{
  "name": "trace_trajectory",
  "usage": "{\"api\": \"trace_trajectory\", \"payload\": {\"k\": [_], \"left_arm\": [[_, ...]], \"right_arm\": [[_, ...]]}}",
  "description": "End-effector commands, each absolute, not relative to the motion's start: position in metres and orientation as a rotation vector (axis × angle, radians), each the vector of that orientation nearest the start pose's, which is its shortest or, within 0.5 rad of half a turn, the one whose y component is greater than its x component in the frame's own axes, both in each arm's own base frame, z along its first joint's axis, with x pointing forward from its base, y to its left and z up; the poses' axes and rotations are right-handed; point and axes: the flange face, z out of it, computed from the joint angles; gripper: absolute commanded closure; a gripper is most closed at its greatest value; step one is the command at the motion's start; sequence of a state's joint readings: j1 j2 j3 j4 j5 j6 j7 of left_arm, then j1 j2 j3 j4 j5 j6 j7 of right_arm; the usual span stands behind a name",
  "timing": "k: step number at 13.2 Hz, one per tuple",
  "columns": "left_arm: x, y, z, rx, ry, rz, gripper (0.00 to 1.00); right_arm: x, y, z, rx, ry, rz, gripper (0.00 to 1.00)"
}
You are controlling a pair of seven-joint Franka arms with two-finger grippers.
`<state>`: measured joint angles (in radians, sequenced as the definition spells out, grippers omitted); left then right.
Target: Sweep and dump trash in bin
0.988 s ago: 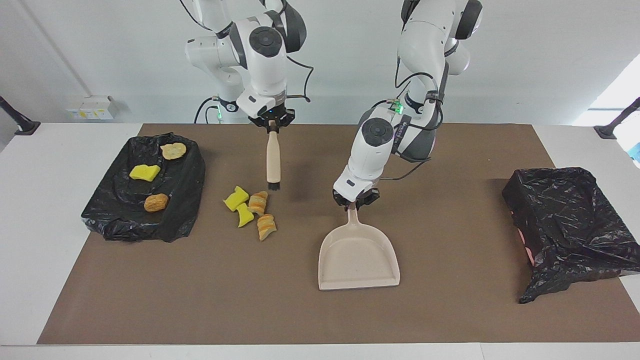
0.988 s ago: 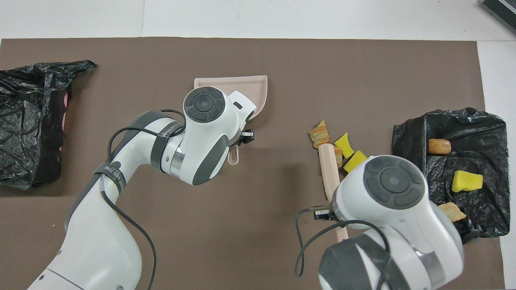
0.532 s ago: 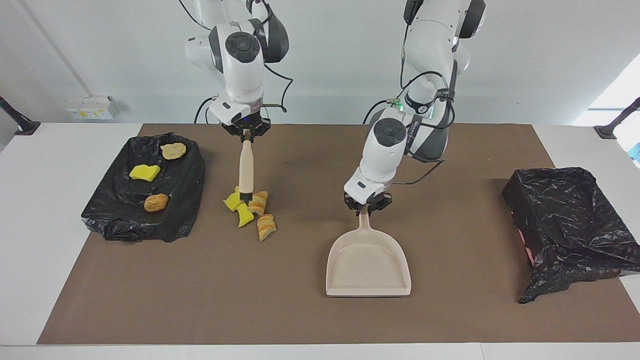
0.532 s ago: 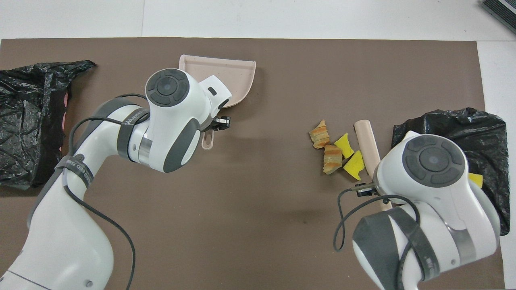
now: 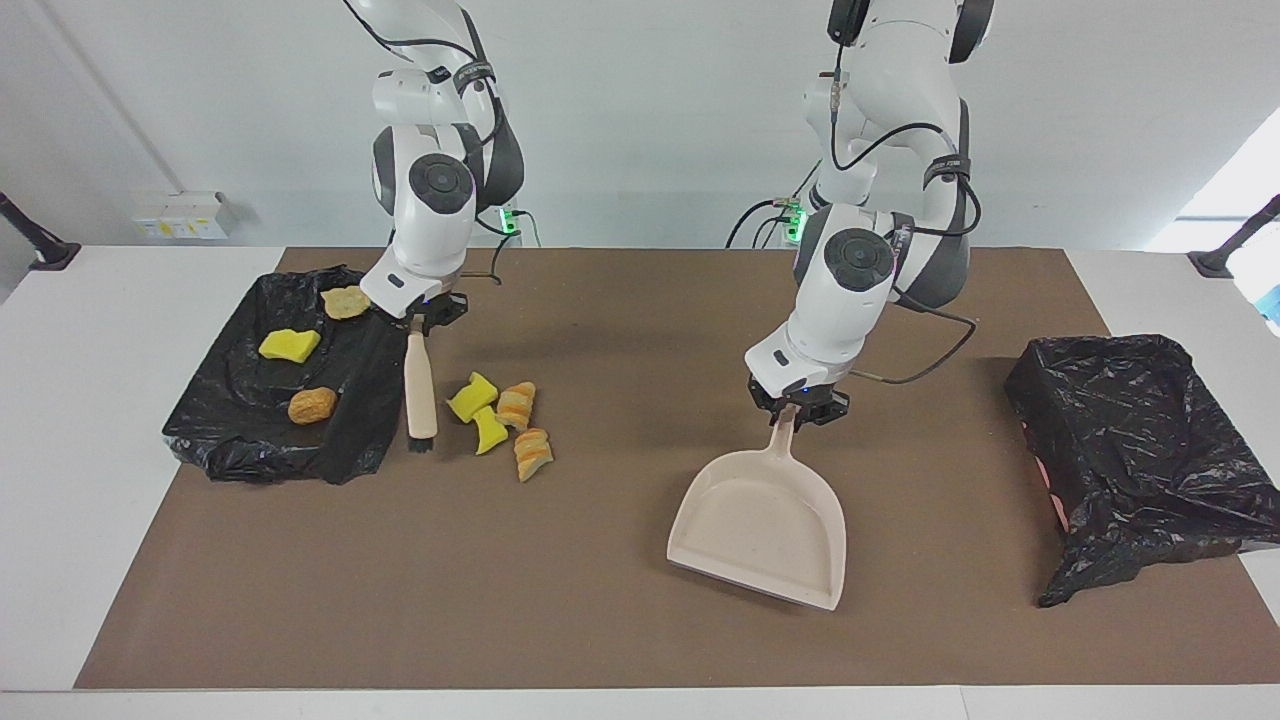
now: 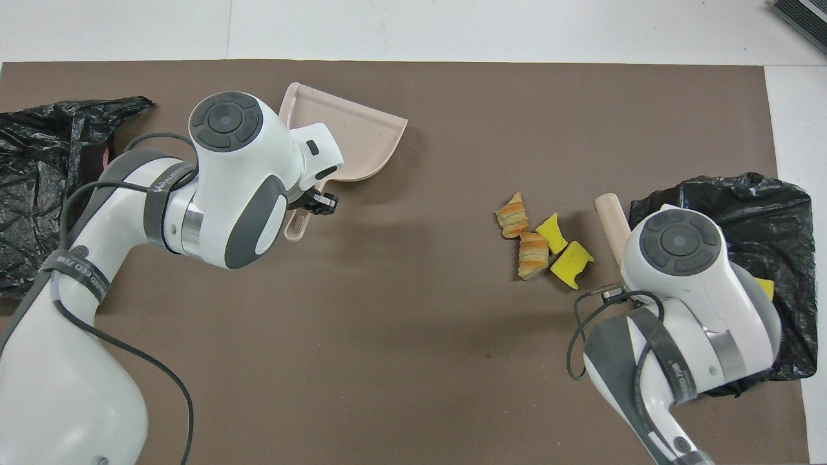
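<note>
- Beige dustpan [image 5: 762, 525] is gripped by its handle in the left claw [image 5: 797, 408], tilted over the brown mat [image 5: 620, 620].
- Brush [image 5: 420, 385] is pinched at its handle top by the right claw [image 5: 425, 318], bristles down beside the trash [image 5: 500, 415].
- Trash is clustered on the mat, between a black-lined tray [image 5: 370, 400] and the dustpan.
- Black-lined bin [image 5: 1140, 450] is seen at the left arm's end of the bench [image 5: 60, 450].
</note>
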<state>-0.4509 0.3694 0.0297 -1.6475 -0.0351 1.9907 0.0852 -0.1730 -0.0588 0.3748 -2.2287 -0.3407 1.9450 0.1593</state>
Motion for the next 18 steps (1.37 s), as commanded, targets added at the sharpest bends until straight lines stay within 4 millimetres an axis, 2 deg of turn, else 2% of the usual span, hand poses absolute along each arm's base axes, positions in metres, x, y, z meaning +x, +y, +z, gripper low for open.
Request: {"api": "trace_trajectory", "payload": {"k": [1,3,5,6,7,9,10,14,17,18], "left_arm": [[0.583,-0.267,0.402,-2.937,1.104,0.110,1.00],[0.568,-0.280,0.400,-2.784,1.385,0.126,1.00],[0.542,-0.312,0.403,-2.526,1.688,0.122,1.00],[0.534,-0.318,0.402,-2.488,1.726,0.131,1.00],[0.525,-0.324,0.400,-2.473,1.747,0.130,1.00],[0.493,-0.335,0.390,-2.439,1.803,0.105,1.00],[0.483,-0.336,0.383,-2.432,1.816,0.093,1.00],[0.467,-0.328,0.371,-2.425,1.827,0.125,1.00],[0.464,-0.331,0.363,-2.414,1.849,0.088,1.00],[0.456,-0.338,0.355,-2.396,1.876,0.068,1.00]], "right_arm": [[0.480,0.086,0.365,-3.471,-0.283,0.280,1.00],[0.471,0.107,0.347,-3.425,-0.284,0.335,1.00],[0.471,0.112,0.344,-3.389,-0.261,0.338,1.00],[0.468,0.121,0.343,-3.359,-0.252,0.351,1.00],[0.463,0.141,0.336,-3.321,-0.267,0.378,1.00],[0.458,0.165,0.332,-3.263,-0.236,0.401,1.00],[0.455,0.173,0.332,-3.241,-0.235,0.411,1.00],[0.443,0.211,0.338,-3.087,-0.149,0.454,1.00],[0.439,0.258,0.354,-2.935,-0.071,0.472,1.00],[0.443,0.274,0.361,-2.914,-0.036,0.466,1.00]]}}
